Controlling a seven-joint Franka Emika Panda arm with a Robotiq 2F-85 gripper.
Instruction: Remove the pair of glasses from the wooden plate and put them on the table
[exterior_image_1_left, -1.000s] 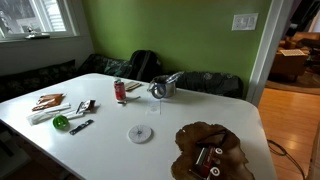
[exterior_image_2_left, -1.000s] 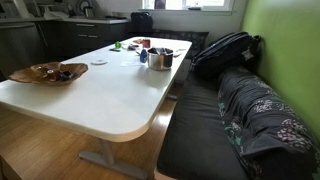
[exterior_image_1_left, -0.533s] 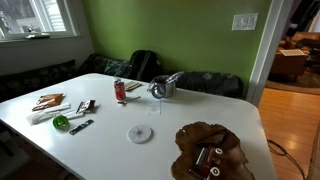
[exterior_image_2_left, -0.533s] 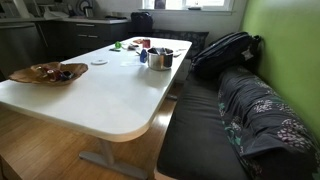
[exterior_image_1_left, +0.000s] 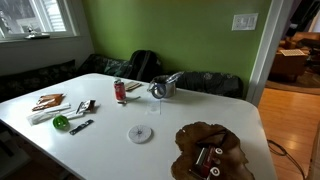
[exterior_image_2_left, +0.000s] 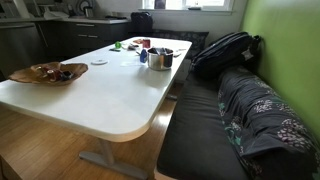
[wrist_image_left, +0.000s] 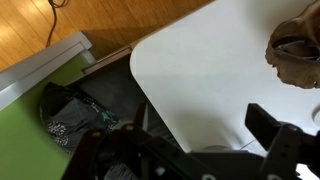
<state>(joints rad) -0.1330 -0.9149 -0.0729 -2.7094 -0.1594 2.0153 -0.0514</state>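
- In an exterior view, the pair of glasses (exterior_image_1_left: 202, 157) is lying on the wooden plate (exterior_image_1_left: 228, 140) near a corner of the white surface (exterior_image_1_left: 190, 105).
- In an exterior view, the plate (exterior_image_2_left: 35, 72) is holding small dark things; the glasses are too small to pick out.
- In the wrist view, the jaws are standing spread and empty, with the plate (wrist_image_left: 300, 60) lying well apart from them at the upper right.

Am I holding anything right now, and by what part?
Nothing. In the wrist view the gripper is open, with the white table and the dark bench showing between its jaws.
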